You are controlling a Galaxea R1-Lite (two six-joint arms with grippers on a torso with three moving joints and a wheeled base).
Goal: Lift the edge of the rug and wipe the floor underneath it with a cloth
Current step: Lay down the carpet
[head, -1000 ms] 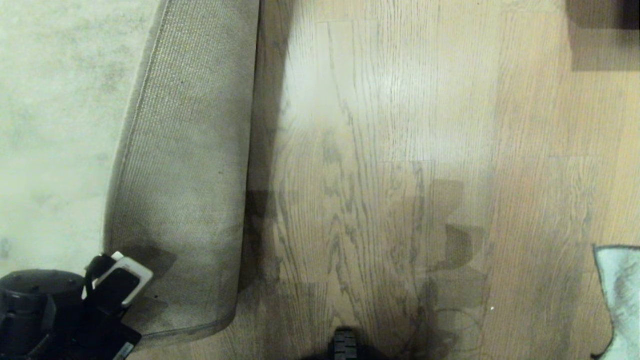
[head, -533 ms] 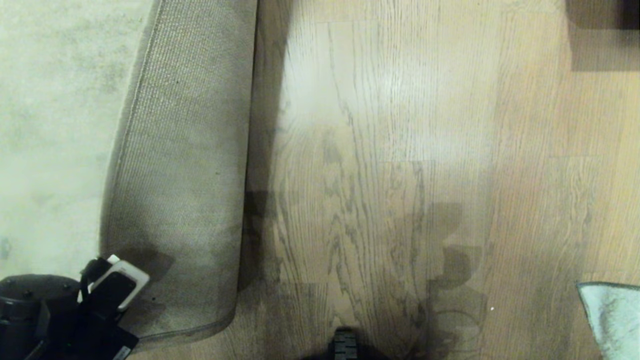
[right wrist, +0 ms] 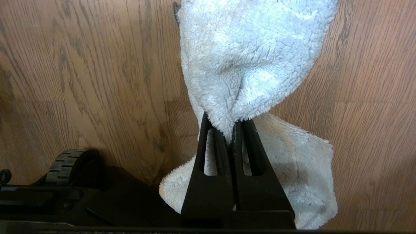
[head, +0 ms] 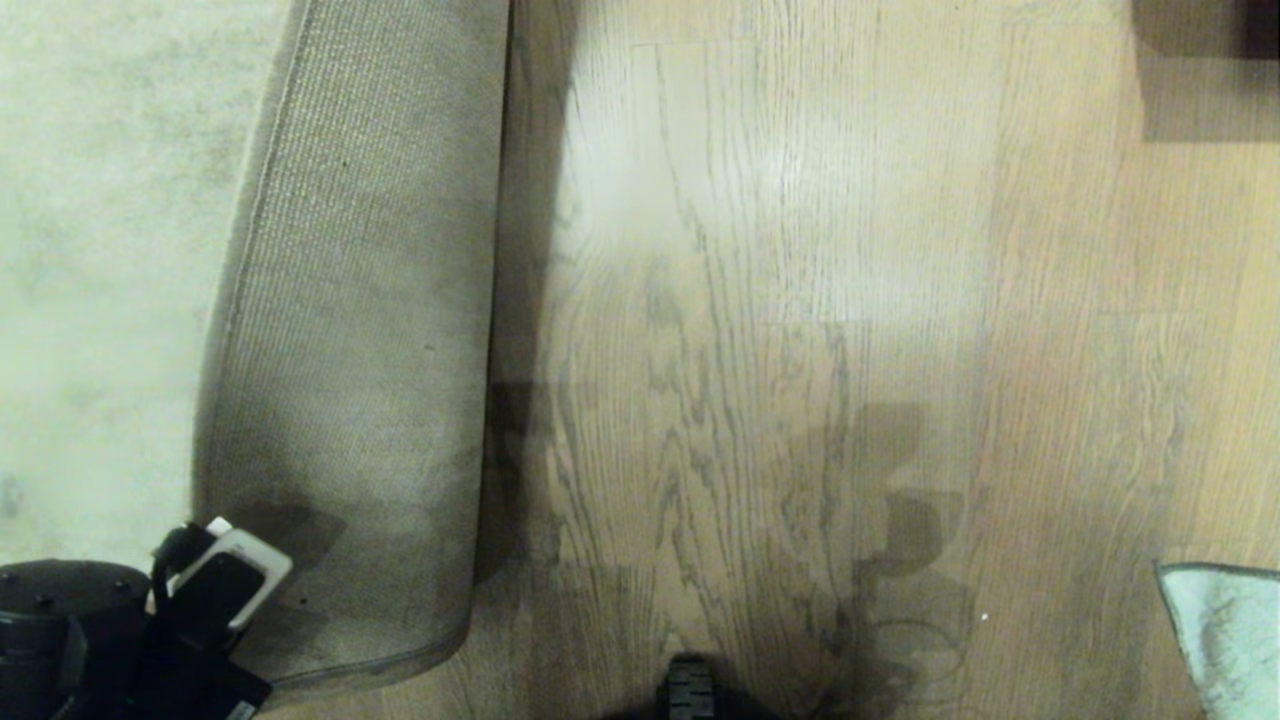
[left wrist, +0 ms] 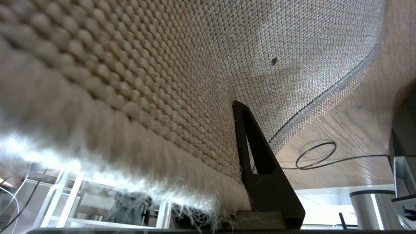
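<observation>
**Mia:** Where is the rug edge (head: pixel 350 400)?

**Ben:** It is folded back over the top of the rug (head: pixel 100 250). You can see its ribbed tan underside facing up. The rounded corner sits near the robot's base wheel (head: pixel 690 690), a little to the left of it.

**Mia:** Who is holding it?

**Ben:** The left gripper (head: pixel 215 570). It is at the near end of the fold, pinched tight on the rug edge (left wrist: pixel 182 107). In the left wrist view one black finger (left wrist: pixel 260 162) presses on the woven underside, and the fluffy pile hangs below.

**Mia:** And the cloth (right wrist: pixel 247 65)?

**Ben:** The right gripper (right wrist: pixel 232 130) has it squeezed between its two closed fingers. The pale blue cloth (head: pixel 1225 640) bunches and droops over the floor (head: pixel 800 300), far to the right of the rug edge.

**Mia:** What is the floor like?

**Ben:** Brown wood planks with dark streaks, shiny in one spot beside the fold. A thin black cable (left wrist: pixel 318 156) curls on it by the rug corner.
</observation>
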